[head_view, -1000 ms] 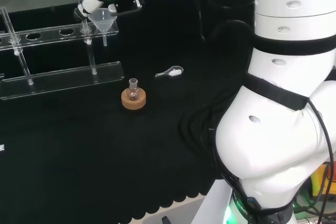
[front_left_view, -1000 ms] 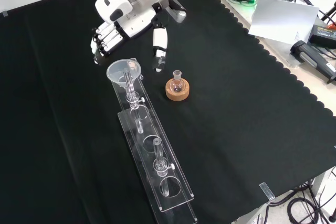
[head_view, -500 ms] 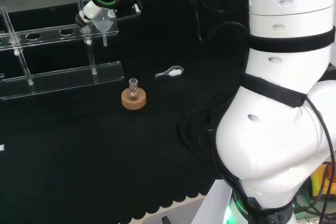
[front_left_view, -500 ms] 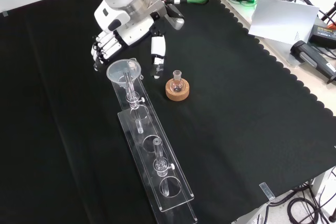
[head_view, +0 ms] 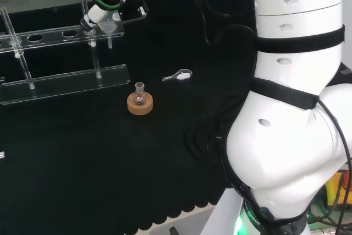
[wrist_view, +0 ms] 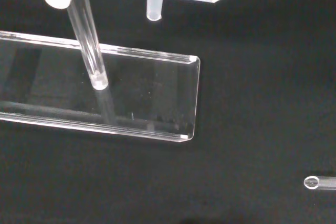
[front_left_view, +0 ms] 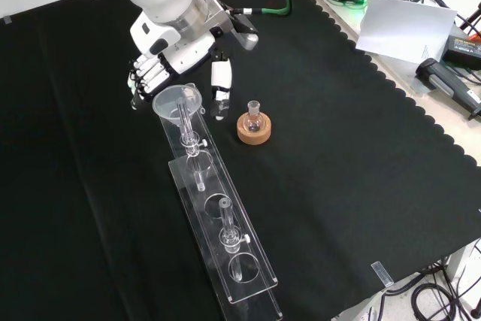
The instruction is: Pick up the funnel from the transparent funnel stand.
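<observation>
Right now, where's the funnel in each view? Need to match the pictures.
Head view: funnel at upper left, seated in the end of the clear stand, the hand against it.
Front view: funnel at upper centre-left, at the stand's far end, below the hand.
Wrist view: its stem tip pokes through the stand's upper plate.
Shared landmark: the flask on its cork ring.

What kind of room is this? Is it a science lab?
Probably a robot lab set up for chemistry practice: a clear funnel sits in a clear stand, a small flask rests on a cork ring, and a robot hand reaches in.
</observation>
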Robot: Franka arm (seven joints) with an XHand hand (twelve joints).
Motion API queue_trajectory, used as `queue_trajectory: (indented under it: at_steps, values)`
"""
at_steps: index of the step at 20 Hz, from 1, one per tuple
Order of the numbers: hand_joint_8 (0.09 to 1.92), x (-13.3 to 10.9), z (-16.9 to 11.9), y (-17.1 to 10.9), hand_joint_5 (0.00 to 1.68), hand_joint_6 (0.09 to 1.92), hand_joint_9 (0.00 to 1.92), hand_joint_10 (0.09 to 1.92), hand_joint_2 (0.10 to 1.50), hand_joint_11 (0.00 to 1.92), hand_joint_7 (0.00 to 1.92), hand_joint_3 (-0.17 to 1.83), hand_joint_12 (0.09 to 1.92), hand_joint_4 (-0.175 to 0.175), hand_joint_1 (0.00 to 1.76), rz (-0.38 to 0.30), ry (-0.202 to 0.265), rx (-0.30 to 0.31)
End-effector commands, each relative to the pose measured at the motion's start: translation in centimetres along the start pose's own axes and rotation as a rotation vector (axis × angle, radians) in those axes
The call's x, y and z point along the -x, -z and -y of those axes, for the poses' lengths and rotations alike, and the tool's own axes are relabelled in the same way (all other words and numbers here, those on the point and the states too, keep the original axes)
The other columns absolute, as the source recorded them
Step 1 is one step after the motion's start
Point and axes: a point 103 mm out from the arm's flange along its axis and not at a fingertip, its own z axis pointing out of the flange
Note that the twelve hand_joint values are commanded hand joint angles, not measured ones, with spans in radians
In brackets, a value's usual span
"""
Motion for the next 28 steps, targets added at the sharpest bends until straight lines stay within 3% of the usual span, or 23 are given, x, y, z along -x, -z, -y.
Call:
queue_trajectory:
  at_steps: [1,8,21,28]
  values:
    - [0.51,0.5,-0.8,-0.1,0.0,0.09,0.0,0.72,0.69,0.0,0.09,0.0,0.54,-0.084,0.32,0.013,-0.019,-0.001]
    - [0.54,1.8,-1.7,0.5,0.05,0.09,0.05,0.78,0.71,0.0,0.17,0.01,0.68,-0.082,0.34,0.031,-0.038,0.002]
    - [0.54,2.8,-2.2,0.2,0.11,0.09,0.12,0.78,0.73,0.0,0.28,0.02,0.81,-0.076,0.33,0.034,-0.053,-0.067]
    - [0.53,3.3,-2.0,-0.2,0.21,0.09,0.24,0.75,0.73,0.0,0.39,0.02,0.84,-0.064,0.33,-0.024,-0.06,-0.071]
